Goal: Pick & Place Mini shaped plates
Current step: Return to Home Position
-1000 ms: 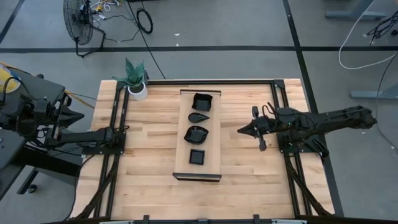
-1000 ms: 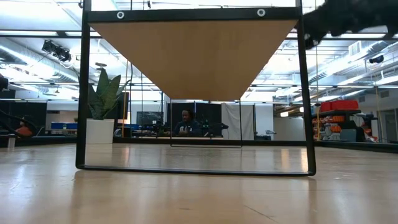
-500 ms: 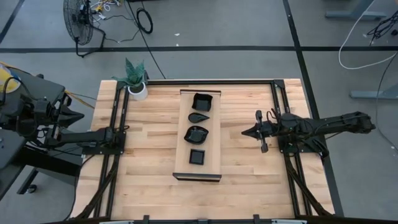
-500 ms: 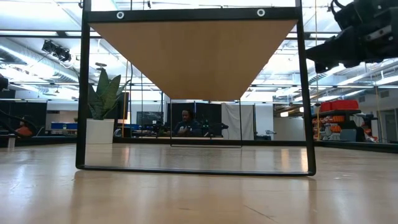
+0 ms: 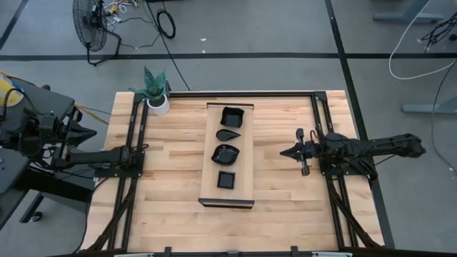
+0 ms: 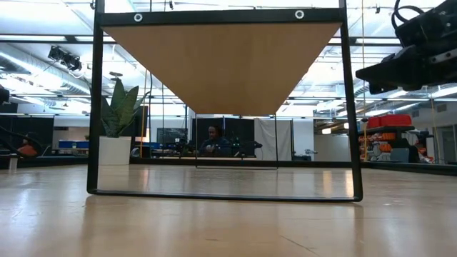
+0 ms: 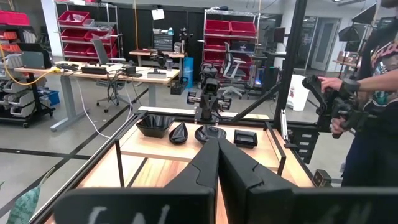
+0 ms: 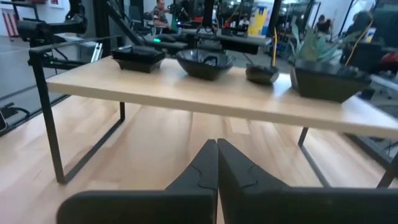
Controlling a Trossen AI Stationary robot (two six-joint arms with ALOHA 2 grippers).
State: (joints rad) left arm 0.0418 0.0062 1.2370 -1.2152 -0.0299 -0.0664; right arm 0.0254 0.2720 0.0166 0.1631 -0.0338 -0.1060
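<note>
Four glossy black mini plates stand in a row on a raised pale wooden board (image 5: 244, 168): a wavy-rimmed square bowl (image 5: 232, 116), a teardrop (image 5: 228, 134), a leaf-shaped dish (image 5: 226, 153) and a small square (image 5: 226, 180). My right gripper (image 5: 284, 151) is shut and empty. It hovers right of the board, level with the leaf dish, pointing toward it (image 8: 204, 63). My left gripper (image 5: 145, 148) is shut and empty, parked at the table's left side, pointing at the board (image 7: 210, 132).
The board sits on a black metal frame (image 6: 93, 107) with legs, leaving open space beneath it. A white pot with a green plant (image 5: 157, 100) stands at the far left corner. Black rails (image 5: 132, 178) run along both table sides. A person (image 7: 373, 93) stands beyond the table's front side.
My right gripper has drawn back from the board toward the table's right edge and come down lower, staying shut. The plates and my left arm have kept still.
</note>
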